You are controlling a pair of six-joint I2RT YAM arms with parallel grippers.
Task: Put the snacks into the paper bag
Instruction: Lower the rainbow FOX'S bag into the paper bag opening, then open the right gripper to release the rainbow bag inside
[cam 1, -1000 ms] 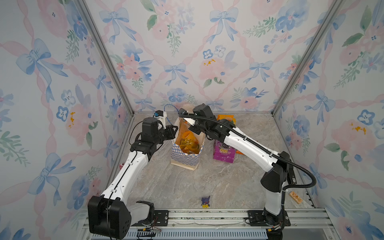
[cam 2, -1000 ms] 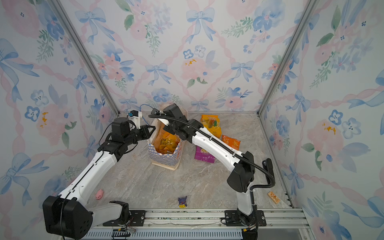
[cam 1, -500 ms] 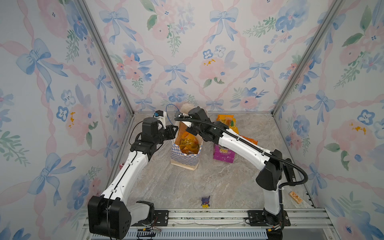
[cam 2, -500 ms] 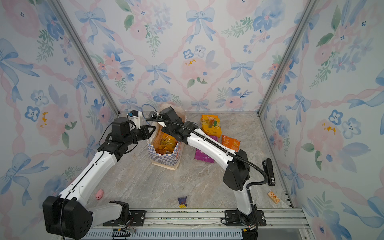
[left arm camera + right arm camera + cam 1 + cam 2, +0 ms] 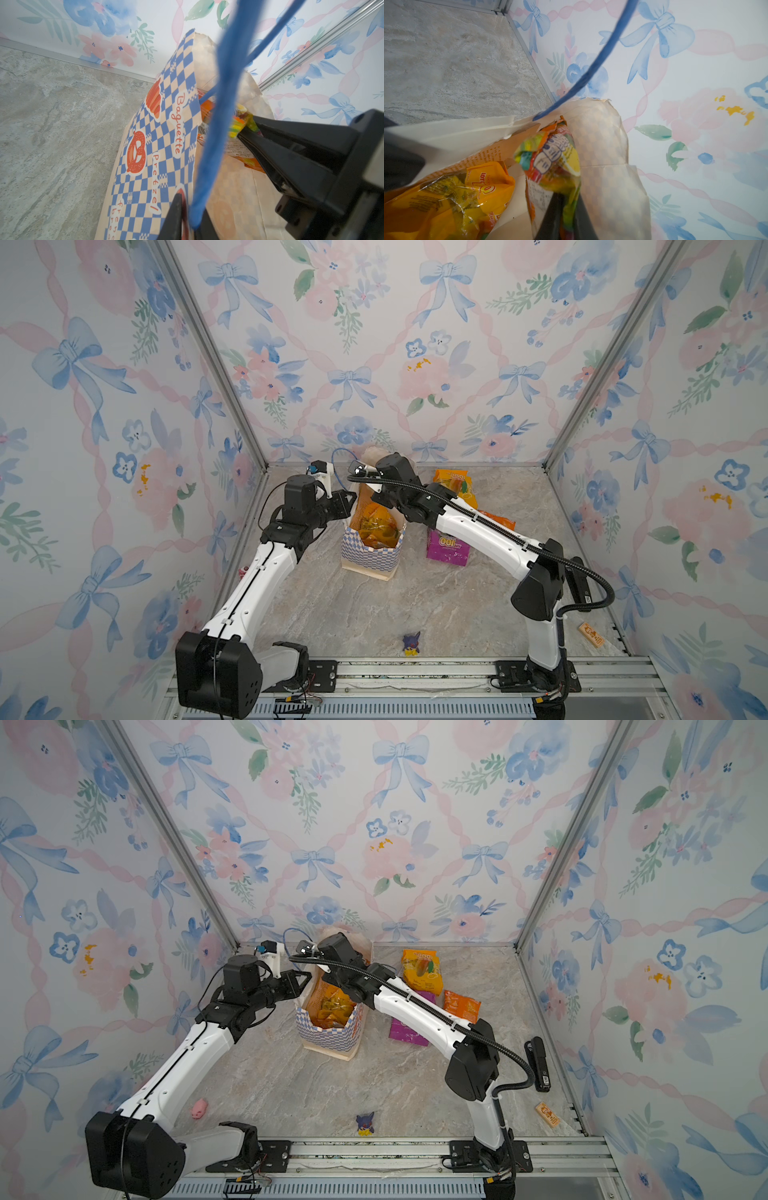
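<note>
Over the last second the right arm had swung a little to the left, bringing its black right claw (image 5: 569,199) over the mouth of the upright blue-and-white checkered paper bag (image 5: 368,551). Its jaws, nearly together, still pinched the crumpled multicoloured glossy packet (image 5: 550,158), which now hung just inside the bag's far wall, not yet let go. The left claw (image 5: 187,209) had not moved: it stayed clamped, almost shut, on the bag's left rim beside the thin blue cord handle (image 5: 216,124), keeping the mouth open. A yellow-orange "LOT 100" packet (image 5: 452,197) already lay within, so a drop looked close. Three snacks waited on the grey marbled counter (image 5: 374,605) right of the bag: a purple packet (image 5: 446,545), a small orange packet (image 5: 461,1004) and, farther back, a large orange-yellow packet (image 5: 453,485). Floral bow wallpaper (image 5: 374,344) closed the cell on three sides
</note>
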